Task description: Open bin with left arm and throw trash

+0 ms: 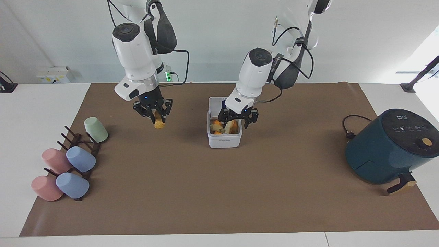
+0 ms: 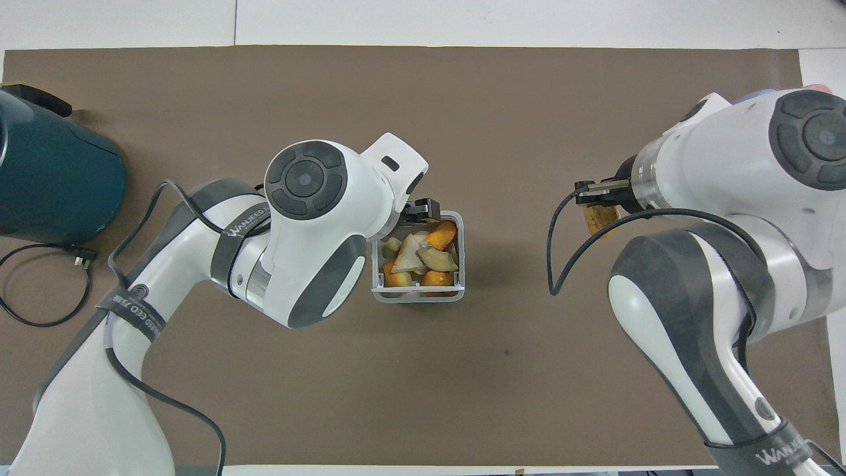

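- The left gripper [image 1: 238, 120] is held with jaws spread wide, grasping nothing, over the small white cube-shaped plastic bin [image 1: 224, 140], whose lid stands open.
- An orange-brown oblong scrap of trash [image 1: 158, 123] is clenched in the right gripper [image 1: 155, 116], raised over bare brown mat [image 1: 219, 192] toward the right arm's end of the counter.
- More scraps [image 2: 423, 254] are seen inside the bin.
- "WANJEED" is read on both arms.

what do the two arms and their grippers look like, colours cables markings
Both arms are glossy white with rounded segments, dark grey joint covers and dark round caps on the joints. Grey bands on the links carry white lettering. Black cables loop loosely along each arm. The left gripper and the right gripper are black, two-fingered, with splayed linkage bars, and a small dark oval shows on the white wrist block above each.
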Robot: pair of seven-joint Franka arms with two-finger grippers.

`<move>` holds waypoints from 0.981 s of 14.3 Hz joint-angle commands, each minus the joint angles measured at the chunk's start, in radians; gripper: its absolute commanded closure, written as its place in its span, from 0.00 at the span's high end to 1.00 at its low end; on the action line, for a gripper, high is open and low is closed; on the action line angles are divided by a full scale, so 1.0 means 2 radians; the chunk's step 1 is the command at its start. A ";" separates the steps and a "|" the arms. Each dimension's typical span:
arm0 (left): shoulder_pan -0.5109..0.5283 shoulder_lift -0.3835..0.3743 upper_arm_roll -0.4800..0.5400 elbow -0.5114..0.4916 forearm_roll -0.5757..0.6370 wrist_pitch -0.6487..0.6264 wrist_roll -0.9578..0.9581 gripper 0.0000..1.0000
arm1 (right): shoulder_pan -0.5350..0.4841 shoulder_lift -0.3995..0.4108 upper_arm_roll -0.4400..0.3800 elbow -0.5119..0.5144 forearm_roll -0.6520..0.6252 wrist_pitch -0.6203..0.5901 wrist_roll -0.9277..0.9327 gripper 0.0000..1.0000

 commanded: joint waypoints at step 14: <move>0.119 -0.138 0.010 0.012 0.040 -0.243 0.199 1.00 | 0.149 0.062 0.004 -0.020 0.006 0.130 0.229 0.89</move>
